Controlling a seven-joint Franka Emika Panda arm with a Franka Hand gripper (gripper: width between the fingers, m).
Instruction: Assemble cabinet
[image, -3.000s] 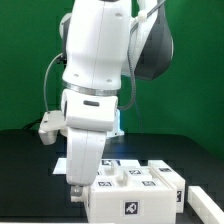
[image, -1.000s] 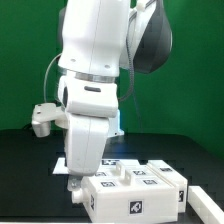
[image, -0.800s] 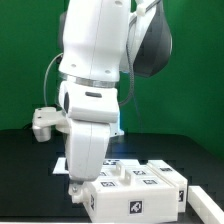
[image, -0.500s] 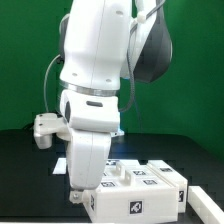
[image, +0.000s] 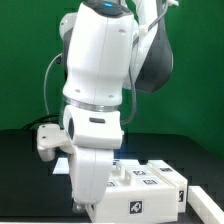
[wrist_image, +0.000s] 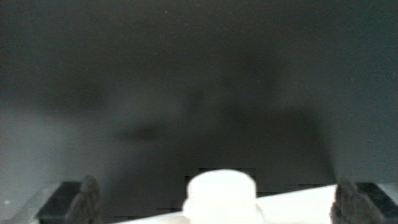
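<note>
The cabinet (image: 140, 192) is a white box of tagged panels and blocks, low at the exterior view's right on the black table. The arm stands over its left end, and my gripper (image: 86, 206) is down at that end, mostly hidden by the wrist. In the wrist view my gripper (wrist_image: 224, 198) is open, with its dark fingers (wrist_image: 75, 200) far apart. A white rounded part (wrist_image: 222, 188) stands between them, touching neither, with a white panel edge (wrist_image: 311, 205) beside it. I cannot tell what the rounded part is.
The marker board (image: 62, 166) lies flat on the table behind the arm, partly covered. A green wall stands at the back. The wrist camera bracket (image: 48, 138) sticks out toward the exterior view's left.
The arm has sunk lower over the cabinet's left end. The cabinet has shifted a little to the exterior view's right.
</note>
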